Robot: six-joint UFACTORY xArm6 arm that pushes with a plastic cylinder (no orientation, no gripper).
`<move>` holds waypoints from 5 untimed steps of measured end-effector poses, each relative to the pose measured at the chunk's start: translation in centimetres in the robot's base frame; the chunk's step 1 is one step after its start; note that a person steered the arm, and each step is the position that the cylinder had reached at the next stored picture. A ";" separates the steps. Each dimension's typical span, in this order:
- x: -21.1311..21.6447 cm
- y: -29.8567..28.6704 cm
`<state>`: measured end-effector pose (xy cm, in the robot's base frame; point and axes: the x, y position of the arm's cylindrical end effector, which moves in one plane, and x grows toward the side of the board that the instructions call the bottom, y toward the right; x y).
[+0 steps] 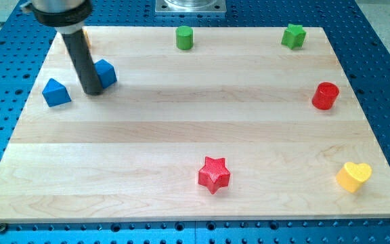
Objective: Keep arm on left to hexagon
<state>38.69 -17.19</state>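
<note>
Nearest the view's bottom: one red star block (214, 174) sits right of centre, and one yellow heart block (353, 176) lies further right, near the table's right edge; the two are well apart.
Middle right: one red cylinder block (325, 95) stands alone by the right edge, above the heart.
Middle left: two blue blocks. One blue block (56, 92), wedge-like, lies near the left edge; a second blue block (105, 72), many-sided and seemingly the hexagon, sits just to its right and slightly higher in the view.
Hand: there is none on this arm, so nothing is parted, closed or clamped; the arm ends in a dark rod.
My tip (93, 92): it rests on the table between the two blue blocks, at the left side of the many-sided blue one and touching or nearly touching it; I cannot tell which. It stands apart from the wedge-like one.
Far edge, view's top: one green cylinder block (184, 38) near the middle, one green star block (293, 36) toward the right.
Behind the rod: a sliver of something orange (88, 39) shows at the top left; its shape is hidden.
Table (181, 129): pale wood.
Count: two red, two blue, two green, one yellow, one orange sliver.
</note>
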 end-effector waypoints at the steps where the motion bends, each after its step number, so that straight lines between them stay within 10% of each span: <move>1: -1.7 3.7; 5: -11.6 -11.7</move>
<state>27.13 -28.86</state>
